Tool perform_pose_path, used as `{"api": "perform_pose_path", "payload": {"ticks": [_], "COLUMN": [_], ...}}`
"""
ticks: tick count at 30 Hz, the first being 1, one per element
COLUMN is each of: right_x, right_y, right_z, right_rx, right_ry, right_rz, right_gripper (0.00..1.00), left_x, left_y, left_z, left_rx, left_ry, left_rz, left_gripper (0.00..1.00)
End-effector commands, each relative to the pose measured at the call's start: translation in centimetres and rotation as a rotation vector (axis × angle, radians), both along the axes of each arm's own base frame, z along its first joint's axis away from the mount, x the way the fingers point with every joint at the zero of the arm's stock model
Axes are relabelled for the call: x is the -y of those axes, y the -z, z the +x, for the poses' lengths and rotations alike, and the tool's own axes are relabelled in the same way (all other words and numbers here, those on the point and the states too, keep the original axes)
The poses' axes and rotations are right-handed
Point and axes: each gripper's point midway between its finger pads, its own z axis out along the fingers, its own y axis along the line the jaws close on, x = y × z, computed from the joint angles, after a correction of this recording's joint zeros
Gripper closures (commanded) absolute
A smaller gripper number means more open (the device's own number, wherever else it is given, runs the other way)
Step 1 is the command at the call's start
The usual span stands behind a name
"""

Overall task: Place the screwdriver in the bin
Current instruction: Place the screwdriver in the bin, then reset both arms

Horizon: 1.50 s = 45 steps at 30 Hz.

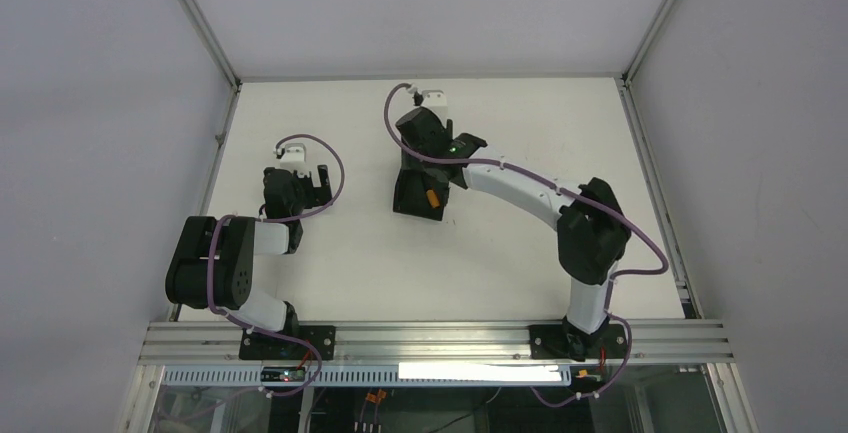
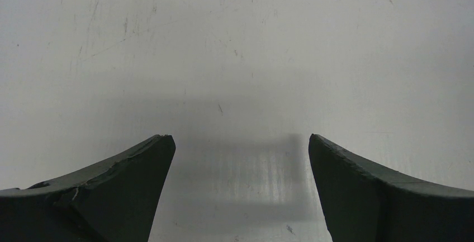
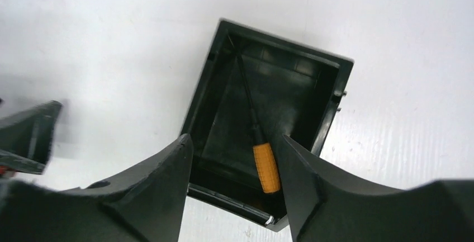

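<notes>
White worktop (image 1: 350, 273), scuffed, enclosed by pale grey walls with metal corner posts. At left, we see the left end effector (image 2: 239, 138), fingers apart over the worktop. At centre, the screwdriver (image 3: 265, 168) lies inside the bin (image 3: 330, 102), handle low in frame. The right end effector (image 3: 236, 139) hangs above, fingers apart, gripping nothing. We judge placement done; only withdrawal remains.

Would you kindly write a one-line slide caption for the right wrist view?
Right gripper open above the bin, the screwdriver lying inside, orange handle nearest.
</notes>
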Motion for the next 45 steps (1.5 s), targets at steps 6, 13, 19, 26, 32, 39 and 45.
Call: {"api": "perform_pose_path", "payload": {"ticks": [6,13,19,26,32,39,45], "right_x": [1.1,2.0,2.9,5.7,9.7,15.5,21.2], "right_y": [-12.9,-18.5,-21.5,-22.3,-22.5,-21.7,-21.1], "right_z": [1.3,1.4,1.4,1.7,2.1,2.7,3.1], "right_rx": [0.245,0.348,0.406,0.424,0.419,0.386,0.357], "right_ry": [-0.034,-0.093,-0.114,-0.078,-0.042,0.028,0.088], "right_rz": [0.020,-0.038,-0.074,-0.096,-0.075,-0.071,-0.065], "right_gripper": [0.29,0.12,0.01,0.01,0.01,0.01,0.01], "left_x": [0.1,0.1,0.1,0.1,0.1,0.1,0.1], "left_y": [-1.4,-1.4,-1.4,-1.4,-1.4,-1.4,-1.4], "left_z": [0.3,0.3,0.3,0.3,0.3,0.3,0.3], "left_rx": [0.048,0.048,0.048,0.048,0.048,0.048,0.048], "left_ry": [0.003,0.003,0.003,0.003,0.003,0.003,0.003], "left_rz": [-0.008,-0.008,-0.008,-0.008,-0.008,-0.008,-0.008], "left_gripper": [0.01,0.01,0.01,0.01,0.01,0.01,0.01]}}
